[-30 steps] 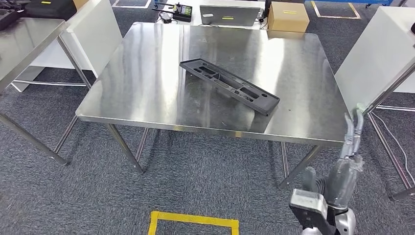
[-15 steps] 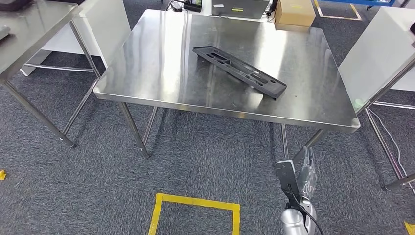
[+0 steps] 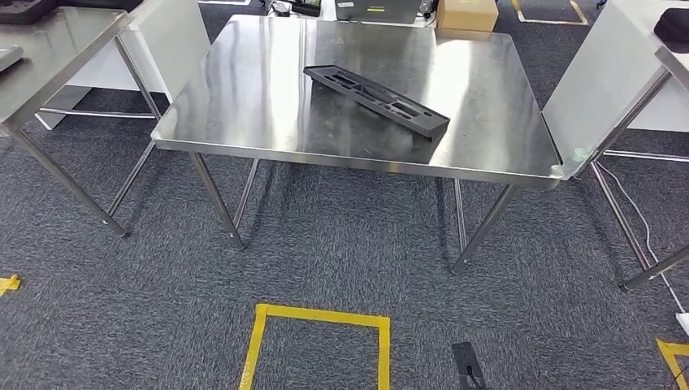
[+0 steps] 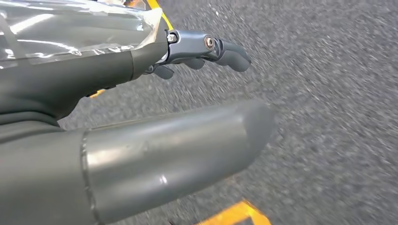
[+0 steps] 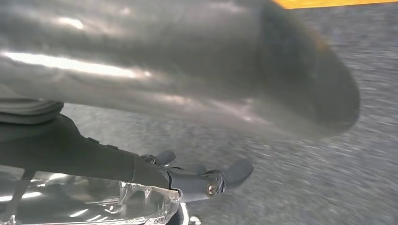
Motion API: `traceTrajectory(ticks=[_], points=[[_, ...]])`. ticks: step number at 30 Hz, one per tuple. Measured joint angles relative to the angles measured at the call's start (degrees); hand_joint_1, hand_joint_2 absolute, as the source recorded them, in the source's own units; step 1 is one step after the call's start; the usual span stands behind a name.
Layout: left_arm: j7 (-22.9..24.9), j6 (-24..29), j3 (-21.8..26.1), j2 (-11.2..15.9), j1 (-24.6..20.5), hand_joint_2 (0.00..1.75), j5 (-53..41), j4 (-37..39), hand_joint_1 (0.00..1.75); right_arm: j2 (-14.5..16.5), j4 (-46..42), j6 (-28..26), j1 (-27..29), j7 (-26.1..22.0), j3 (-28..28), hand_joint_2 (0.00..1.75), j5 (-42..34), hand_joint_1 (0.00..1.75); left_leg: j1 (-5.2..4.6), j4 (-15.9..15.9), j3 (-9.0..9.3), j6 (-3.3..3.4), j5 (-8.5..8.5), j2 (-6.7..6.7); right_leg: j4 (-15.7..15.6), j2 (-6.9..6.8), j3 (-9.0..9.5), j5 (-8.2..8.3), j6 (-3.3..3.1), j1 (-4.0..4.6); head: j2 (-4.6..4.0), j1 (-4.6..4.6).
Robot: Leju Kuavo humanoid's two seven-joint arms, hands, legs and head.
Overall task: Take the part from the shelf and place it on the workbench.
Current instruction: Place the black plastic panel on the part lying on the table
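A wide steel worktop (image 3: pixel 268 89) is seen from the head view, standing on grey carpet (image 3: pixel 325 252) marked with a yellow tape square (image 3: pixel 318 341). The part (image 3: pixel 375 101), a long, flat black tray-like moulding with recessed pockets along its length, is found lying diagonally on that worktop, near the middle and clear of every edge; so far as can be judged, the placing called for by the task is already done.

The part is judged to be rigid moulded plastic: light for its length, stiff enough not to sag, and not fragile, though its smooth underside would probably slide easily on the polished steel. Because it is long and narrow, a hold near one end would be expected to let it tip; a hold at mid-length, across the narrow width with the fingers hooked over a raised rim or into a pocket, is judged the soundest.

The left hand (image 4: pixel 141 140) is seen from the left wrist view, hanging over the carpet, its fingers (image 4: pixel 225 49) released and spread, nothing held. The right hand (image 5: pixel 178 84) is seen likewise from the right wrist view, its fingers (image 5: pixel 230 174) apart and empty.
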Motion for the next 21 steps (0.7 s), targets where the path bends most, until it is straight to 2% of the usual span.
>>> traceTrajectory(ticks=[1,2,3,4,5,6,7,8,9,10,11,12,13,14,15,16,17,18,19,21], points=[[0.46,0.28,-0.01,-0.07,-0.02,0.0,-0.35,0.01,0.0,0.1,0.37,-0.03,0.04,0.05,0.0,0.0,0.08,0.0,0.22,2.17,0.32,-0.3,0.13,0.01,0.08,-0.09,-0.85,0.7,0.17,0.01,0.0,0.0],[1.05,0.71,-0.02,-0.14,-0.04,0.0,-0.86,0.02,0.0,0.17,0.65,-0.1,0.07,-0.01,0.0,0.0,0.08,0.0,0.53,2.66,1.48,-0.59,1.38,0.03,0.25,-0.17,-1.77,1.36,0.42,-0.05,0.0,-0.01],[1.84,1.45,-0.04,-0.2,-0.05,0.0,-1.48,0.03,0.0,0.25,0.86,-0.23,0.08,-0.19,0.0,0.0,0.11,0.0,0.94,1.32,3.58,-0.92,3.02,0.04,0.59,-0.22,-2.76,1.95,0.74,-0.16,0.0,-0.01],[2.96,2.77,-0.13,-0.34,-0.09,0.0,-2.4,0.04,0.0,0.27,1.02,-0.42,0.08,-0.49,0.0,0.0,0.22,0.0,1.41,-1.56,6.5,-1.32,3.9,0.03,1.16,-0.24,-3.81,2.42,1.09,-0.18,0.0,-0.03],[4.38,4.46,-0.34,-0.47,-0.16,0.0,-3.5,0.04,0.0,0.28,1.14,-0.71,0.09,-0.95,0.01,0.0,0.48,0.0,1.6,-5.34,9.65,-1.64,3.66,-0.08,1.94,-0.27,-4.87,2.75,1.43,-0.19,0.0,-0.03],[5.89,6.24,-0.66,-0.65,-0.29,0.0,-4.51,0.06,0.0,0.22,1.24,-1.12,0.03,-1.51,0.02,0.0,0.76,0.0,1.64,-8.87,12.11,-1.65,2.61,-0.24,2.71,-0.29,-5.75,3.06,1.84,-0.1,0.0,0.04],[7.29,7.87,-1.01,-0.83,-0.42,0.0,-5.34,0.08,0.0,0.18,1.33,-1.59,-0.07,-2.09,0.04,0.0,1.02,0.0,1.42,-11.35,13.53,-1.38,1.39,-0.41,3.25,-0.35,-6.45,3.45,2.33,-0.06,0.0,0.11],[8.52,9.1,-1.32,-0.92,-0.47,0.0,-5.91,0.09,0.0,0.17,1.46,-2.1,-0.16,-2.66,0.06,0.0,1.27,0.0,0.99,-12.68,13.88,-0.81,0.71,-0.56,3.49,-0.4,-7.0,3.95,2.85,-0.17,0.0,0.22],[9.64,10.02,-1.53,-1.02,-0.42,0.0,-6.29,0.1,0.0,0.14,1.6,-2.56,-0.24,-3.12,0.08,0.0,1.47,0.0,0.76,-13.05,13.34,0.0,0.77,-0.52,3.49,-0.4,-7.38,4.52,3.47,-0.26,0.0,0.31],[10.58,10.79,-1.67,-1.1,-0.32,0.0,-6.64,0.1,0.0,0.14,1.78,-2.9,-0.26,-3.45,0.08,0.0,1.72,0.0,0.52,-13.05,12.73,0.74,1.3,-0.38,3.67,-0.36,-7.85,4.53,3.83,-0.48,0.0,0.27],[11.5,11.47,-1.75,-1.17,-0.2,0.0,-7.01,0.1,0.0,0.14,1.98,-3.13,-0.23,-3.66,0.11,0.0,2.02,0.0,0.39,-13.14,12.06,1.48,1.91,-0.19,4.55,-0.28,-8.49,3.52,3.79,-0.61,0.0,0.36],[12.27,11.98,-1.8,-1.23,-0.11,0.0,-7.39,0.08,0.0,0.15,2.12,-3.27,-0.24,-3.78,0.18,0.0,2.39,0.0,0.32,-13.22,11.3,2.13,2.58,-0.01,6.46,-0.21,-9.32,1.55,3.45,-0.67,0.0,0.41],[12.88,12.33,-1.82,-1.27,-0.09,0.0,-7.69,0.04,0.0,0.16,2.22,-3.34,-0.38,-3.83,0.26,0.0,2.81,0.0,0.21,-13.2,10.56,2.53,3.27,0.13,9.56,-0.14,-10.27,-1.22,2.85,-0.75,0.0,0.5],[13.37,12.53,-1.82,-1.29,-0.08,0.0,-7.89,0.01,0.0,0.18,2.28,-3.4,-0.62,-3.84,0.34,0.0,3.29,0.0,0.09,-13.19,9.68,2.78,3.95,0.24,13.37,-0.06,-11.13,-3.89,2.41,-0.71,0.0,0.61],[13.67,12.59,-1.82,-1.37,-0.08,0.0,-8.0,-0.03,0.0,0.15,2.3,-3.44,-0.93,-3.76,0.44,0.0,3.92,0.0,-0.05,-13.17,8.82,2.86,4.65,0.33,16.94,0.04,-11.57,-5.68,2.29,-0.66,0.0,0.61],[13.82,12.62,-1.81,-1.48,-0.09,0.0,-7.96,-0.05,0.0,0.11,2.34,-3.44,-1.24,-3.51,0.62,0.0,4.71,0.0,-0.16,-13.14,7.92,2.85,5.35,0.42,19.38,0.14,-11.33,-6.38,2.5,-0.6,0.0,0.62],[13.82,12.63,-1.79,-1.6,-0.1,0.0,-7.88,-0.05,0.0,0.06,2.38,-3.38,-1.48,-3.15,0.9,0.0,5.59,0.0,-0.23,-13.1,7.16,2.79,6.02,0.47,19.91,0.23,-10.15,-5.98,2.93,-0.52,0.0,0.61],[13.77,12.64,-1.75,-1.72,-0.1,0.0,-7.81,-0.05,0.0,0.03,2.43,-3.29,-1.67,-2.72,1.3,0.0,6.39,0.0,-0.26,-13.07,6.47,2.67,6.7,0.48,18.21,0.27,-7.86,-4.95,3.39,-0.46,0.0,0.6],[13.7,12.64,-1.71,-1.8,-0.12,0.0,-7.76,-0.05,0.0,0.03,2.48,-3.22,-1.86,-2.31,1.7,0.0,6.96,0.0,-0.26,-13.03,5.91,2.49,7.35,0.46,14.75,0.29,-4.68,-4.03,3.66,-0.42,0.0,0.61],[13.48,12.65,-1.64,-1.95,-0.14,0.0,-7.84,-0.05,0.0,0.04,2.55,-3.16,-2.27,-1.89,2.15,0.0,7.2,0.0,-0.36,-12.98,5.05,1.93,8.56,0.43,5.82,0.34,1.92,-4.25,3.32,-0.06,0.0,0.58]])
